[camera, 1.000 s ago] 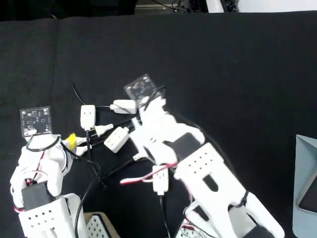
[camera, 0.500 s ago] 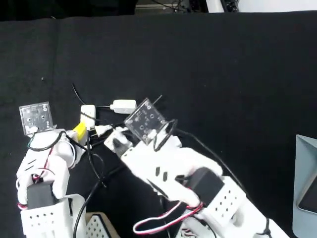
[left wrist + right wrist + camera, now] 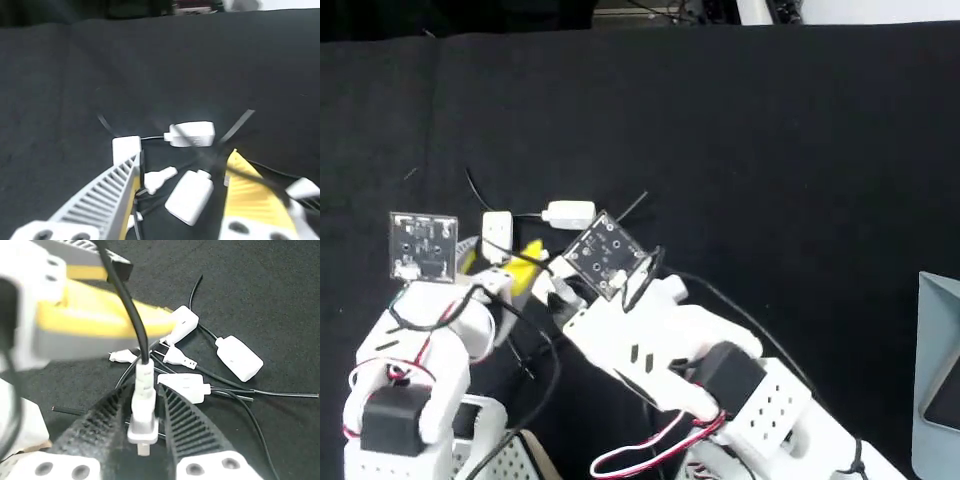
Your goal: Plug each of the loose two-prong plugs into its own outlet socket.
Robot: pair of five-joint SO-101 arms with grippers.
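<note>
In the right wrist view my right gripper [image 3: 145, 390] is shut on a white two-prong plug [image 3: 141, 410], whose black cable runs up between the black fingers. Past it lie white outlet sockets [image 3: 239, 358] [image 3: 186, 385] [image 3: 183, 321] and loose plugs [image 3: 177, 356] among tangled cables. My left gripper [image 3: 184, 160] hangs open over the same cluster, straddling one socket [image 3: 190, 196] and a loose plug [image 3: 160, 178]. Two more sockets [image 3: 126, 149] [image 3: 192, 134] lie beyond. In the high view both arms meet at the cluster, the left gripper's yellow finger [image 3: 531, 263] beside the right arm's camera board [image 3: 605, 255].
Black cloth covers the table [image 3: 770, 150], bare across the back and right. A grey-blue tray [image 3: 940, 370] stands at the right edge. Black cables [image 3: 520, 350] trail from the cluster toward the arms' bases.
The right arm has pulled back from the far socket toward the near side. The left arm has swung right and forward over the cluster.
</note>
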